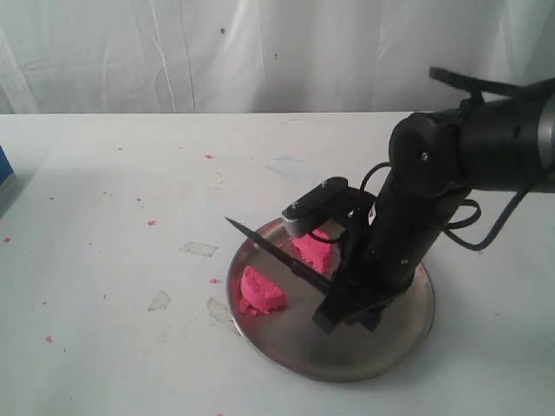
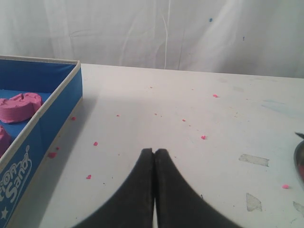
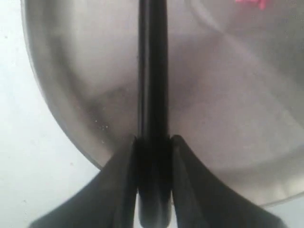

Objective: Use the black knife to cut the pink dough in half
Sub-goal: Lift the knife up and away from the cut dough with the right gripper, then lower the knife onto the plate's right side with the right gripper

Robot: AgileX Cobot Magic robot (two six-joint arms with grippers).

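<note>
The pink dough lies in two chunks on the steel plate [image 1: 381, 347]: one chunk [image 1: 263, 293] at the plate's left, the other [image 1: 312, 249] further back, partly behind my right arm. The black knife [image 1: 277, 254] slants between them, its tip pointing up and left past the plate's rim. My right gripper [image 1: 334, 299] is shut on the knife's handle; in the right wrist view the knife [image 3: 153, 71] runs straight out from between that gripper [image 3: 153, 140]. My left gripper [image 2: 154, 152] is shut on nothing, above bare table far left of the plate.
A blue box [image 2: 42, 118] with pink dough pieces inside [image 2: 19, 107] stands at the table's left edge. Small pink crumbs [image 1: 151, 223] and bits of clear tape [image 1: 199, 250] dot the white table. A white curtain hangs behind.
</note>
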